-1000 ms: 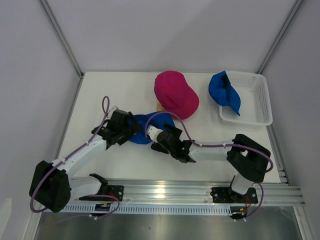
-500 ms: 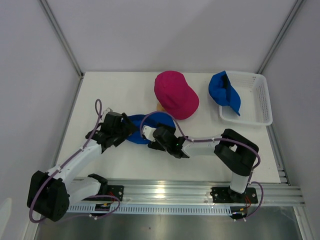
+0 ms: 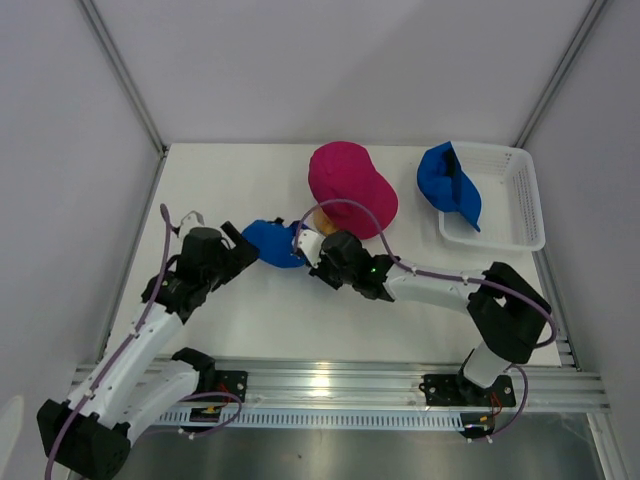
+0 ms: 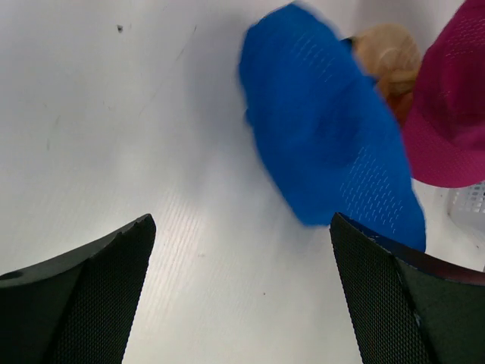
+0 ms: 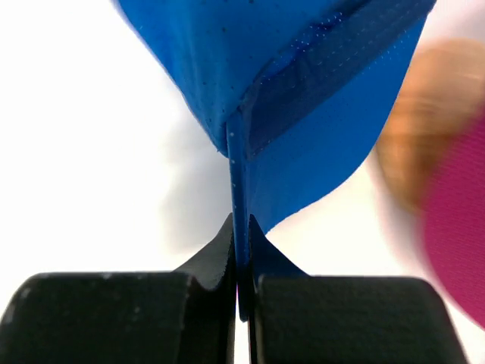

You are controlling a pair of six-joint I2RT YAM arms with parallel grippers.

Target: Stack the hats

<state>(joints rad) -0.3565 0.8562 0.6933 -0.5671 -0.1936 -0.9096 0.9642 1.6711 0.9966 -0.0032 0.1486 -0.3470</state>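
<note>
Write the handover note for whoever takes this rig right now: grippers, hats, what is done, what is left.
Left gripper: open, empty, facing the held cap.
Right gripper: fingers shut on a fabric edge of one blue cap, just left of the wooden stand.
Pink cap: over the stand, which peeks out at its edge.
Second blue cap: draped over the left rim of the white basket.
Done: no hat rests on another yet.
Left: stack both blue caps with the pink one.
</note>
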